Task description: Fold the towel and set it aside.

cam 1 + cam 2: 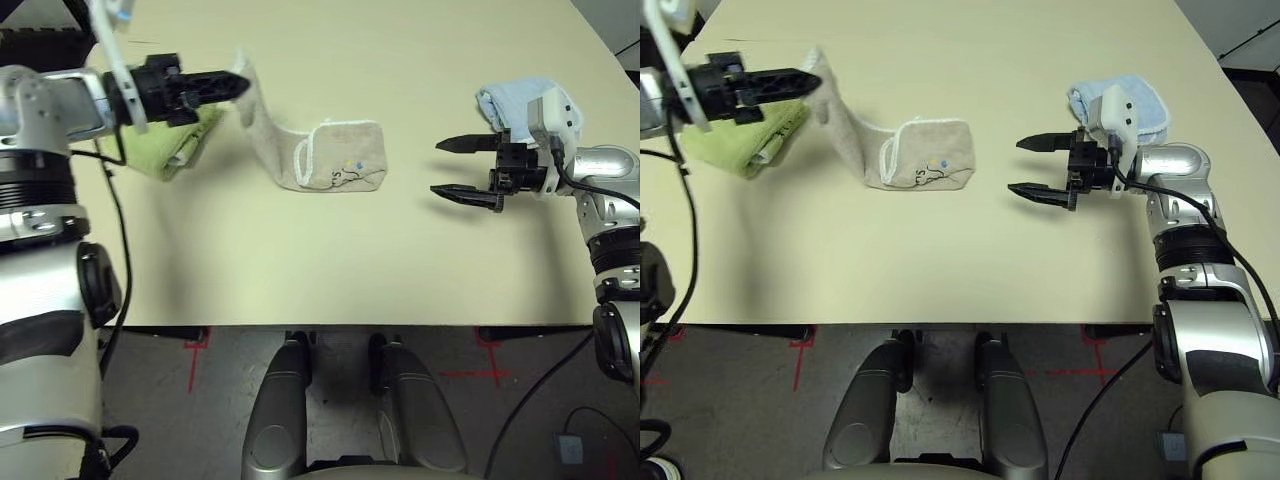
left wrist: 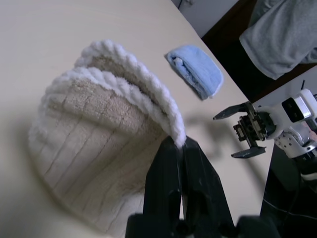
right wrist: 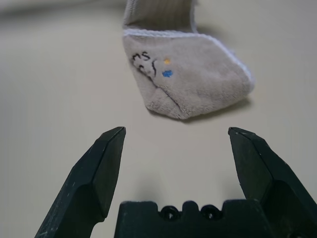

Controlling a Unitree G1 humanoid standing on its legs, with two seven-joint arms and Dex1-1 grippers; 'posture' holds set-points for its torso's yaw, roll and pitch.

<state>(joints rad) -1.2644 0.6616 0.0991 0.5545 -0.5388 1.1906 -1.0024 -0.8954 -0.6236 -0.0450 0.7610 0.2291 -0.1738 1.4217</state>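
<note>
Two hands out | my left hand [image 1: 238, 86] pinches the beige towel's [image 1: 335, 158] white-stitched edge, lifted over the green towel [image 1: 170, 148] | towel's folded end rests mid-table [image 1: 300, 270] | my right hand [image 1: 452, 168] spread wide, holding nothing, near blue towel [image 1: 505, 100]

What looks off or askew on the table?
Nothing damaged or spilled. The beige towel is only part-folded: the left gripper, shut, pinches its lifted end above the green towel. The right gripper hangs open, empty.

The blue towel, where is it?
In the head views, the light blue towel lies folded on the table at the robot's right, just behind the open right gripper and far from the beige towel.
</note>
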